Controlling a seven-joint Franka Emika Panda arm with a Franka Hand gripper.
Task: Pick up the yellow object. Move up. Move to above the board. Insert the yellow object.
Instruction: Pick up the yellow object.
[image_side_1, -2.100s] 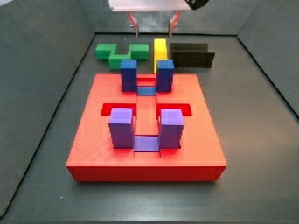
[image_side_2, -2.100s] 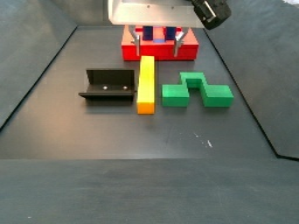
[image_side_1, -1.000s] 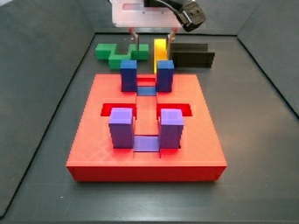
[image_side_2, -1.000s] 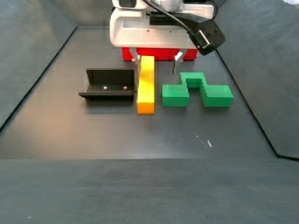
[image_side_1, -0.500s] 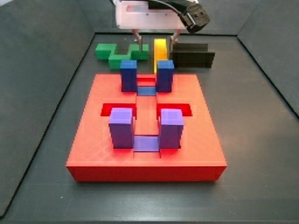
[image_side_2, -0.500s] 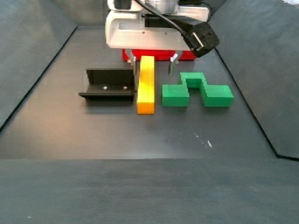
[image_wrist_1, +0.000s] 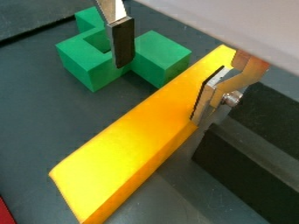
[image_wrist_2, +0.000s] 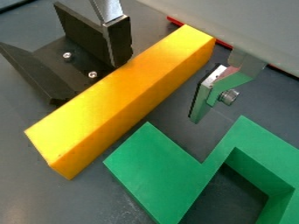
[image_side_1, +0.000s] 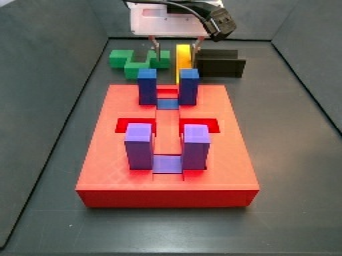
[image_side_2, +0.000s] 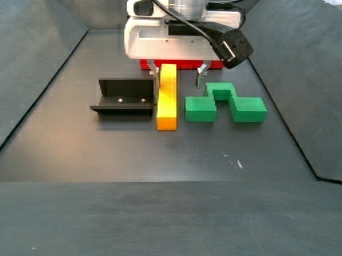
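gripper (image_wrist_1: 170, 61) — spread wide, astride yellow object (image_wrist_1: 140, 140) | no contact

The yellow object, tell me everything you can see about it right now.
The yellow object is a long, narrow yellow-orange bar with flat faces and square ends, looking like plain plastic. It lies flat on the dark floor, between the fixture and the green block, one end pointing toward the board. The gripper is down over the middle of the bar, a finger on either side, jaws open, with gaps showing in both wrist views. Nothing grips it yet.
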